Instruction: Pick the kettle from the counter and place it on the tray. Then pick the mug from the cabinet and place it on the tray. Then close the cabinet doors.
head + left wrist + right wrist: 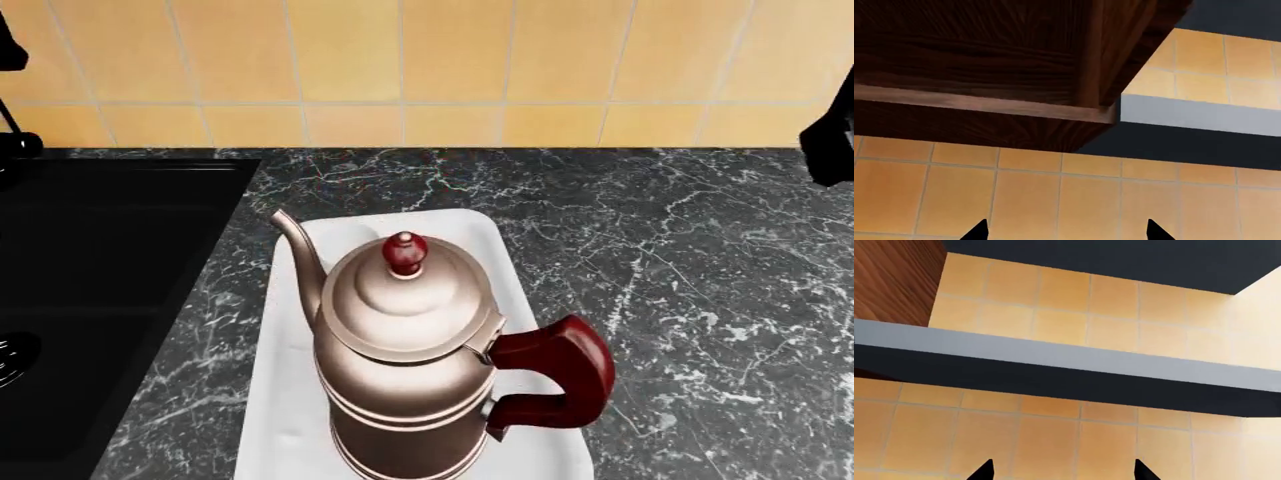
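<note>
The bronze kettle (400,360) with red knob and red handle stands upright on the white tray (287,330), which lies on the black marble counter (667,260). My left gripper (1066,231) is open, its two black fingertips far apart, pointing at the tiled wall below the dark wood cabinet (987,70). My right gripper (1061,471) is open too, facing the tiled wall under a grey shelf. Neither holds anything. The mug is out of view. In the head view only dark bits of the arms show at the left and right edges.
A black sink basin (94,280) lies left of the tray. Orange wall tiles (427,70) back the counter. A grey shelf (1067,357) runs across the wall to the right of the cabinet.
</note>
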Robot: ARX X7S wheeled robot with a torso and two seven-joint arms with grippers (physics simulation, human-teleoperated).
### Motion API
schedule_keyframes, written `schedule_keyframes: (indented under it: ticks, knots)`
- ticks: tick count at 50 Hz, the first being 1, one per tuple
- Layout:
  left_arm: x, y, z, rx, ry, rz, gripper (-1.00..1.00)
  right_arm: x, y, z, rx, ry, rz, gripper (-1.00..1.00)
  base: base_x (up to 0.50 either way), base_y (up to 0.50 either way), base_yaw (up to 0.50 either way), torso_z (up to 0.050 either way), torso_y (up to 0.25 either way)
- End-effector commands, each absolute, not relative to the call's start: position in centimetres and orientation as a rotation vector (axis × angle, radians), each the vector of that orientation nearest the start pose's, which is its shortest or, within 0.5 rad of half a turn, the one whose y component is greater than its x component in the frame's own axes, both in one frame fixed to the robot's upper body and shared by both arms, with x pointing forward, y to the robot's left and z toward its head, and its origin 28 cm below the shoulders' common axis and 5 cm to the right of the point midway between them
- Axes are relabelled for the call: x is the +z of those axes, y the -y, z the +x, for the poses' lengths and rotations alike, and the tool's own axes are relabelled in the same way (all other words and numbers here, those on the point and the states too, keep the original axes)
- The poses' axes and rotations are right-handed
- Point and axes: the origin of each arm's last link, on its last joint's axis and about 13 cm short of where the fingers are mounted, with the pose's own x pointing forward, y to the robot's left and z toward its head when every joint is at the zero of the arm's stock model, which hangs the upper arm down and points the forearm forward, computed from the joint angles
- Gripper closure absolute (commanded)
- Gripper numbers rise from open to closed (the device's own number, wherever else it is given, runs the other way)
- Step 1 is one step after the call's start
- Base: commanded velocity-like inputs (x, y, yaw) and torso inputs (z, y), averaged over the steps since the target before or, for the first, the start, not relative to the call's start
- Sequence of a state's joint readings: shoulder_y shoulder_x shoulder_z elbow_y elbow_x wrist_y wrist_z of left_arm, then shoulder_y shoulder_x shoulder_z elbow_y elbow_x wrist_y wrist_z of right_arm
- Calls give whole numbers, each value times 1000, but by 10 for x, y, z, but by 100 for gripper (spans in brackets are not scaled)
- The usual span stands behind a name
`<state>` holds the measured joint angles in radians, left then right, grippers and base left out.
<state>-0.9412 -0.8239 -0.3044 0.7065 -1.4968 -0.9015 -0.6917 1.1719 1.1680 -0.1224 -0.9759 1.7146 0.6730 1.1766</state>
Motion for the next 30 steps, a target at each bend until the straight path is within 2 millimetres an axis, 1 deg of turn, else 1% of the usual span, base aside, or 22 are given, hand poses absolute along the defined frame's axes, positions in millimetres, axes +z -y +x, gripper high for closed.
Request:
schedule_keyframes:
  ticks: [1, 18, 30]
  knots:
    - [347, -288, 161, -49, 659, -100, -100, 343, 148, 119, -183, 639, -154, -100, 0, 0, 0, 0, 0]
    - [351, -292, 156, -1, 713, -99, -100, 351, 148, 113, -207, 645, -178, -100, 0, 0, 0, 0, 0]
    - [350, -293, 154, -1, 715, -93, -100, 352, 147, 111, -214, 651, -175, -100, 0, 0, 0, 0, 0]
